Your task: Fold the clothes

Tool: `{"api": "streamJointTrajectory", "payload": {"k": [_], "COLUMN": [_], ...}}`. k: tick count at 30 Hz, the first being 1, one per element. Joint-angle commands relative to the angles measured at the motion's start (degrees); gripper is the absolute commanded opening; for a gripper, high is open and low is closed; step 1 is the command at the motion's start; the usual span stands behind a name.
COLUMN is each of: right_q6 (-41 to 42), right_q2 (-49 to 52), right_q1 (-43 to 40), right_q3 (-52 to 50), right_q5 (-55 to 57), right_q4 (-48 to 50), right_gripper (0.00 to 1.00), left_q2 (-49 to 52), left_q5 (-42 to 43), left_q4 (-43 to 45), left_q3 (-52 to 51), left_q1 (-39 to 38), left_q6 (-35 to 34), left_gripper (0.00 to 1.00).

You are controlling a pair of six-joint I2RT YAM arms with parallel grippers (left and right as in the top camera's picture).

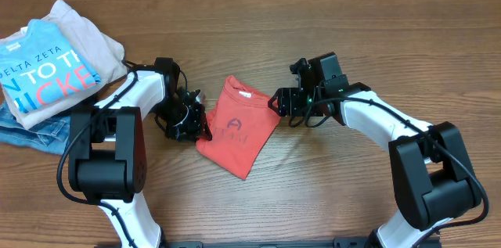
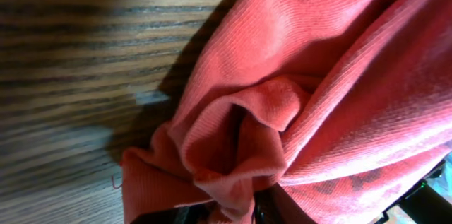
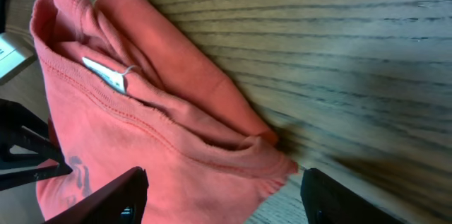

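Note:
The clothes (image 1: 239, 127), a coral-red T-shirt, lie folded into a narrow slanted shape in the middle of the table, dark print facing up. My left gripper (image 1: 200, 127) is at the shirt's left edge. In the left wrist view its dark jaws (image 2: 254, 213) are opening around a bunched fold of the red cloth (image 2: 318, 75) at the frame's bottom. My right gripper (image 1: 278, 101) hovers at the shirt's right edge. In the right wrist view it (image 3: 222, 203) stands open, fingers wide apart over a corner of the shirt (image 3: 176, 160) and not touching it. The white neck label (image 3: 106, 74) shows.
At the table's far left lies a pile: a bright blue T-shirt (image 1: 47, 76) on a beige garment (image 1: 86, 33), with blue jeans (image 1: 31, 134) under them. Bare wooden tabletop (image 1: 352, 29) surrounds the shirt. Both arm bases stand at the near edge.

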Motion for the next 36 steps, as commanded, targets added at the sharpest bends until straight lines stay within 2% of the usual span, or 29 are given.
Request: {"api": "streamJointTrajectory", "payload": {"k": [1, 8, 10, 11, 12, 15, 21, 30, 31, 34, 36], "right_q6": [-1.4, -1.4, -1.4, -1.4, -1.4, -1.4, -1.3, -1.3, -1.3, -1.2, -1.1], "right_q2": [0.6, 0.6, 0.6, 0.6, 0.6, 0.6, 0.6, 0.6, 0.6, 0.6, 0.6], "right_q1": [0.2, 0.2, 0.2, 0.2, 0.2, 0.2, 0.2, 0.2, 0.2, 0.2, 0.2], "right_q3": [-0.3, -0.3, -0.3, -0.3, -0.3, -0.3, -0.3, -0.3, -0.3, -0.3, -0.3], "right_q5": [0.0, 0.2, 0.2, 0.2, 0.2, 0.2, 0.2, 0.2, 0.2, 0.2, 0.2], "right_q4": [0.4, 0.3, 0.3, 0.3, 0.3, 0.3, 0.3, 0.1, 0.1, 0.2, 0.2], "right_gripper": [0.74, 0.74, 0.74, 0.74, 0.74, 0.74, 0.74, 0.74, 0.74, 0.74, 0.74], "left_q2": [1.6, -3.3, -5.1, -5.7, -6.0, -5.9, -4.2, 6.7, 8.1, 10.2, 10.6], "left_q5": [-2.3, -2.4, -2.4, -2.3, -2.3, -2.3, -2.9, -2.3, -2.2, 2.5, 4.2], "left_q4": [0.9, 1.9, 2.0, 1.9, 2.1, 3.3, 7.5, 12.6, 13.2, 13.5, 13.6], "left_q3": [-1.0, 7.3, 10.6, 11.8, 12.9, 13.4, 12.9, 12.9, 12.9, 12.9, 12.9], "left_q1": [-0.5, 0.4, 0.3, 0.3, 0.2, -0.3, -3.6, -5.7, -5.7, -5.7, -6.5], "left_q6": [-1.0, 2.2, 3.7, 4.2, 4.5, 5.2, 13.9, 16.0, 15.9, 17.6, 18.1], "left_gripper": [0.40, 0.47, 0.57, 0.72, 1.00, 1.00, 1.00, 0.99, 0.96, 0.73, 0.69]}}
